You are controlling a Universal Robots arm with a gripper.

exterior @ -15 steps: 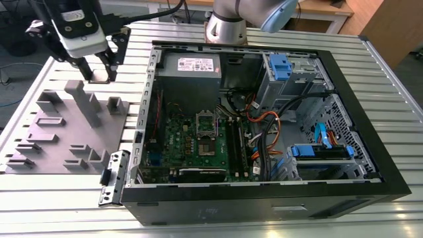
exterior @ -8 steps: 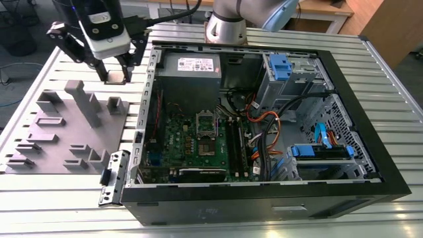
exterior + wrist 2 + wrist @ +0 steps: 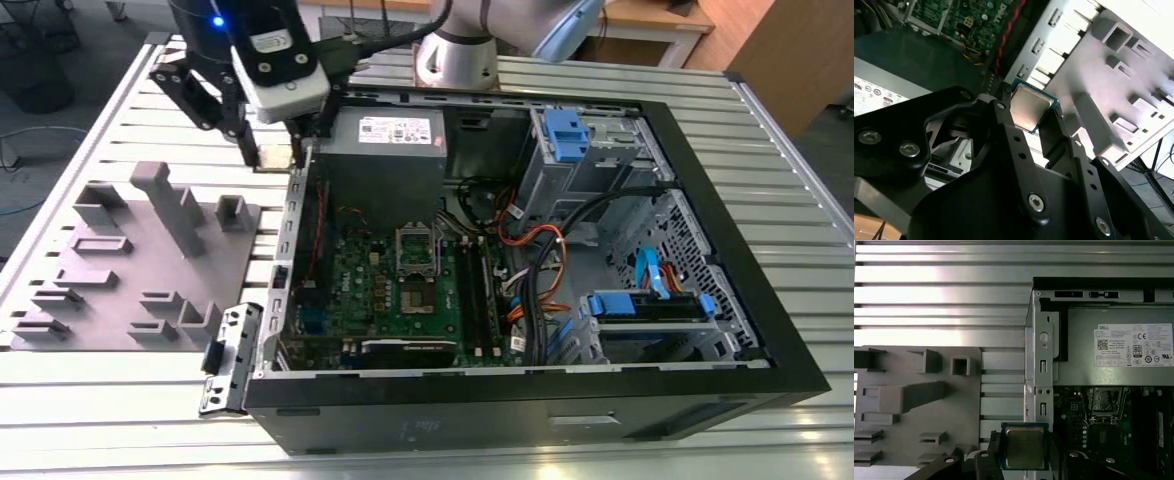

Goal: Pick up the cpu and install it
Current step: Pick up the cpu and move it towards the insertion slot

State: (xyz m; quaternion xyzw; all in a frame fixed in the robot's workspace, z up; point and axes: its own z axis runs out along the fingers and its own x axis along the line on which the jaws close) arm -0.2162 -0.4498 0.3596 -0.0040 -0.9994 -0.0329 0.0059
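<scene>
On the exterior view's left, a grey moulded fixture (image 3: 134,260) lies on the slatted tabletop (image 3: 94,420). Just beside its far corner, the pincer (image 3: 276,158) is closed on the cpu (image 3: 1028,106), gripping two opposite edges and holding it above the open computer case's (image 3: 534,405) left wall. Further right, inside the case, the motherboard socket (image 3: 416,262) sits well apart from the chip.

bright light, glare on the slatted table (image 3: 944,275), shadow inside the computer case (image 3: 534,405)
</scene>
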